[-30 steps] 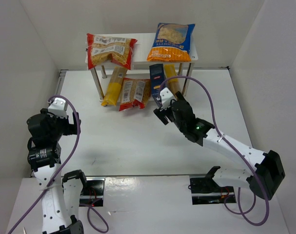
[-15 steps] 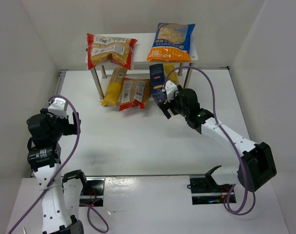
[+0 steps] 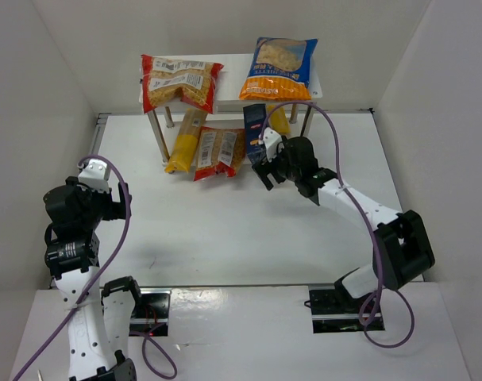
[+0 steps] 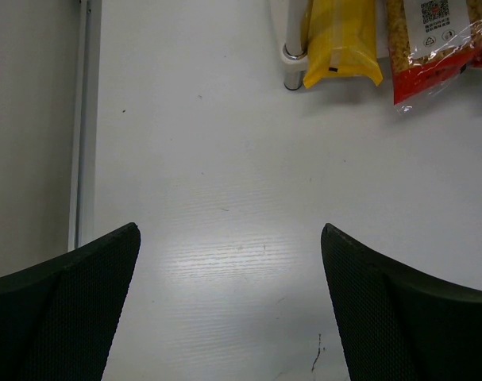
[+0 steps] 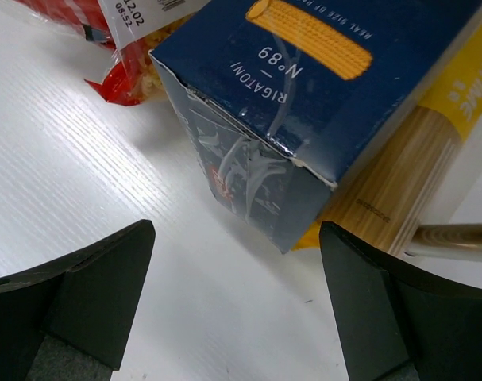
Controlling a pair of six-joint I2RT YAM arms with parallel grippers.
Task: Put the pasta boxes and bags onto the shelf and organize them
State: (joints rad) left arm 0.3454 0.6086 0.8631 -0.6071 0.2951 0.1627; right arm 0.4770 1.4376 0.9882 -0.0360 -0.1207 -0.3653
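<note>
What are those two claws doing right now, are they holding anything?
Left gripper: open, holding nothing.
Right gripper: open, holding nothing; the blue pasta box sits just ahead of it.

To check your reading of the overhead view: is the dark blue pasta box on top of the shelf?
No, the dark blue box rests on the table, below the shelf.

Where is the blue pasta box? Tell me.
Top view: the blue box is at the shelf's right front, between a red-edged bag and a yellow bag, just beyond the right end effector.
</note>
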